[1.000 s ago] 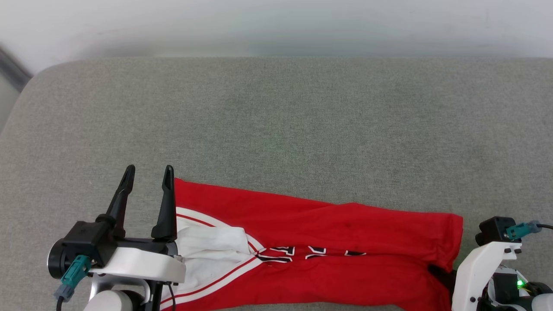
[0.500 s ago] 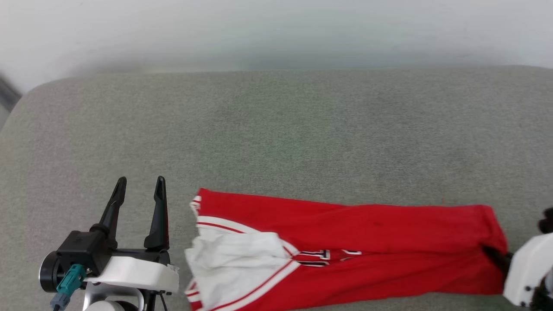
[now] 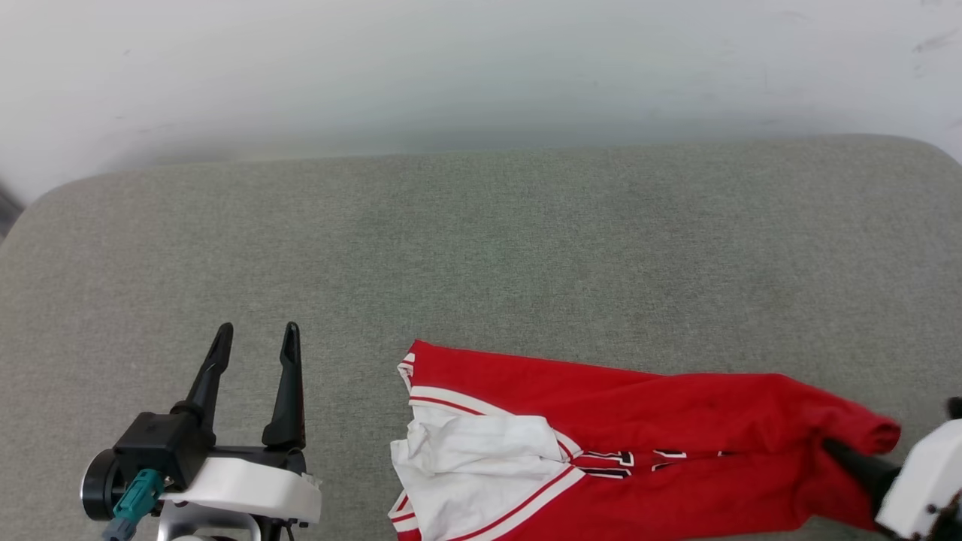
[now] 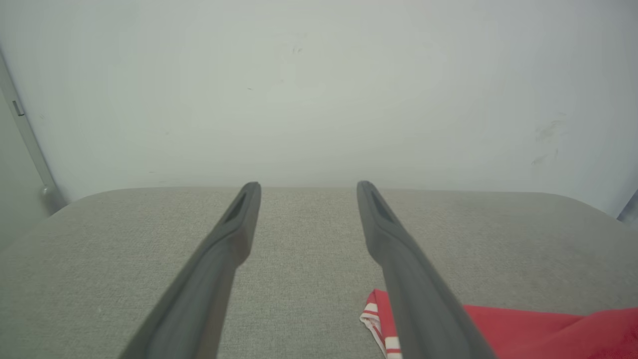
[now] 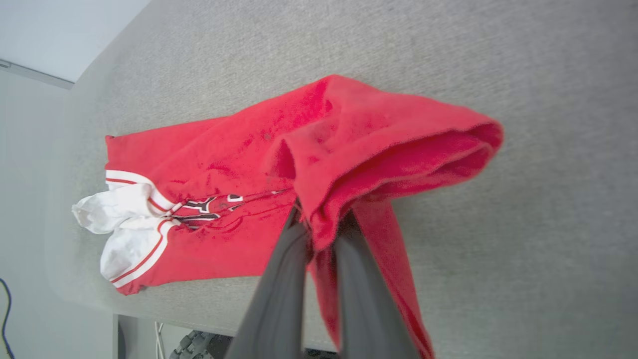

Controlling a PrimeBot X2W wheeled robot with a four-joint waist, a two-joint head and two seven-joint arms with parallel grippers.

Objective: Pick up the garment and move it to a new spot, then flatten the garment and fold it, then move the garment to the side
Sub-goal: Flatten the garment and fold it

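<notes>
Grey cloth-covered tabletop (image 3: 481,240) against a pale wall (image 3: 481,68)
Its far corners are rounded; the wall meets the far edge, with faint scuffs above the right corner.

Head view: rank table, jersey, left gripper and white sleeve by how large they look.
1. table
2. jersey
3. left gripper
4. white sleeve

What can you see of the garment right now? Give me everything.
The garment is a red jersey of soft cloth with white sleeves, red-and-white stripe trim and black white-outlined lettering, partly hidden in folds. It lies folded into a long, rumpled band along the near edge of the grey padded surface. The right gripper is shut on its right end, which is bunched and raised.
</notes>
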